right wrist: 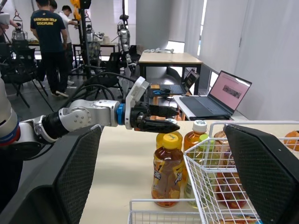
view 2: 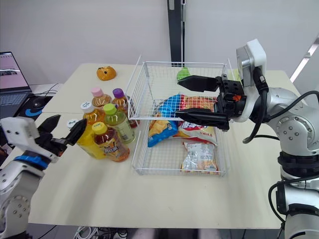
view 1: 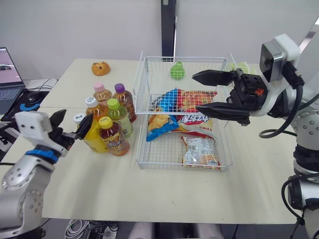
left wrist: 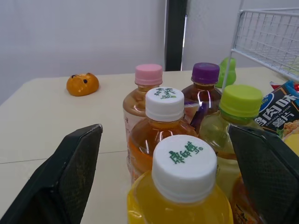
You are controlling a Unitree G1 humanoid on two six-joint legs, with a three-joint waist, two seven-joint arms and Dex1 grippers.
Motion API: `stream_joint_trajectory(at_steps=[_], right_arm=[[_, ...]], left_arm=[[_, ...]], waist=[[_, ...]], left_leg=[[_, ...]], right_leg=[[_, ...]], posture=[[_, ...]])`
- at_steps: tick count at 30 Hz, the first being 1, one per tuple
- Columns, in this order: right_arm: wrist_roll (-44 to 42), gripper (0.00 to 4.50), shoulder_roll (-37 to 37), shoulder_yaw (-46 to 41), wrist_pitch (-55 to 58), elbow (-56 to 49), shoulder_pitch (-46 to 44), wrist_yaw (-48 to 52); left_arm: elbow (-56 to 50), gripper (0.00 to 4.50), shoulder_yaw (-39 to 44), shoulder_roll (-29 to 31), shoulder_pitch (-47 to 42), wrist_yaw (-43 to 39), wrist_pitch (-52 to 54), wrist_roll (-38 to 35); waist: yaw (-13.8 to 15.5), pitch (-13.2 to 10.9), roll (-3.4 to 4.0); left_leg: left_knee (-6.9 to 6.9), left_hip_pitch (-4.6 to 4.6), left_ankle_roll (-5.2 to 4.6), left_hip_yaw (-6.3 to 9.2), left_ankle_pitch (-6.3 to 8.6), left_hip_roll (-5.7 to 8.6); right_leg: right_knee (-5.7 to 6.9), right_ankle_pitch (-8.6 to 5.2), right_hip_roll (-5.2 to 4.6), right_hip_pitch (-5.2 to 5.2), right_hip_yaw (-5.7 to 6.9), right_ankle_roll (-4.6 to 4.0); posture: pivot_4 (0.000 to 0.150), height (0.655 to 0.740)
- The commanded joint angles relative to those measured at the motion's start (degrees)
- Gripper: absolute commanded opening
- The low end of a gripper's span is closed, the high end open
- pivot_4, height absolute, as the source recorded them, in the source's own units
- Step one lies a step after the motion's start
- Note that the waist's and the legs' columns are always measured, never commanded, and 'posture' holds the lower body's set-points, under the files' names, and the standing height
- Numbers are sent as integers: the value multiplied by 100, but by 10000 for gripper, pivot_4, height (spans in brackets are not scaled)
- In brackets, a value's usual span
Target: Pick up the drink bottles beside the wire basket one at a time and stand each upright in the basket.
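Yellow bottle [view 1: 93, 138] just ahead of left end effector [view 1: 76, 118]

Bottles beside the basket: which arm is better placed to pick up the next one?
Left. The left gripper is open right beside the bottles, facing the yellow bottle. The right gripper hangs open over the wire basket.

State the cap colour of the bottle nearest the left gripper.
White cap with green lettering; best in left wrist view.

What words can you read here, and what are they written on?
"康师傅": green print on the nearest white cap.
"MAINTAIN SELF DISCIPLINE": back of a person's dark T-shirt.
Too blurred or small to read: the second white cap, the bottle labels, most of the print on the snack bags.
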State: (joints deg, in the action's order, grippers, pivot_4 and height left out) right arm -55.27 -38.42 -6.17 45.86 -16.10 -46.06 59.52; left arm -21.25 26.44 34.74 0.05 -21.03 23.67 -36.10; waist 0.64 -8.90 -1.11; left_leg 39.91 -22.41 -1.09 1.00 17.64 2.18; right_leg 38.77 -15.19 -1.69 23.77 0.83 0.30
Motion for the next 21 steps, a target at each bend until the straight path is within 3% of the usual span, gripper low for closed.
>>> stream_joint_trajectory(at_steps=[1, 6, 10, 17, 21], right_arm=[[-120, 45000, -138, -233, 14, -216, -11, -94], [-132, 45000, -177, -255, 26, -256, 9, -148], [-147, 45000, -166, -269, 44, -299, -4, -189], [-184, 45000, -165, -291, 50, -389, 45, -249], [-177, 45000, -146, -271, 28, -389, 43, -251]], left_arm=[[44, 44892, -36, 69, -114, -62, -12, 177], [144, 44892, -94, 41, -133, -175, -5, 269], [141, 36459, -87, 10, -99, -241, -1, 262], [116, 14816, -14, -16, -15, -289, 38, 237], [78, 13697, 82, -43, 32, -279, 28, 194]], waist=[[-3, 0, 0], [-9, 0, 0], [-9, 0, 0], [-9, -1, 1], [-11, -1, 1]], left_leg=[[-1, 0, 0, 0, 0, 0], [-1, 0, 0, 0, 0, 0], [-2, -1, 0, 1, 0, 0], [-2, -1, -1, 1, 0, 0], [-2, -1, -1, 1, 0, 0]], right_leg=[[0, 0, 0, 0, 0, 0], [-1, 0, 0, 0, 0, 0], [-2, 0, 0, 0, 0, 0], [-3, 0, -2, -1, 0, 0], [-3, 0, -1, 0, 0, 0]], posture=[[1500, 7400], [1500, 7400], [1500, 7400], [1500, 7400], [1500, 7400]])
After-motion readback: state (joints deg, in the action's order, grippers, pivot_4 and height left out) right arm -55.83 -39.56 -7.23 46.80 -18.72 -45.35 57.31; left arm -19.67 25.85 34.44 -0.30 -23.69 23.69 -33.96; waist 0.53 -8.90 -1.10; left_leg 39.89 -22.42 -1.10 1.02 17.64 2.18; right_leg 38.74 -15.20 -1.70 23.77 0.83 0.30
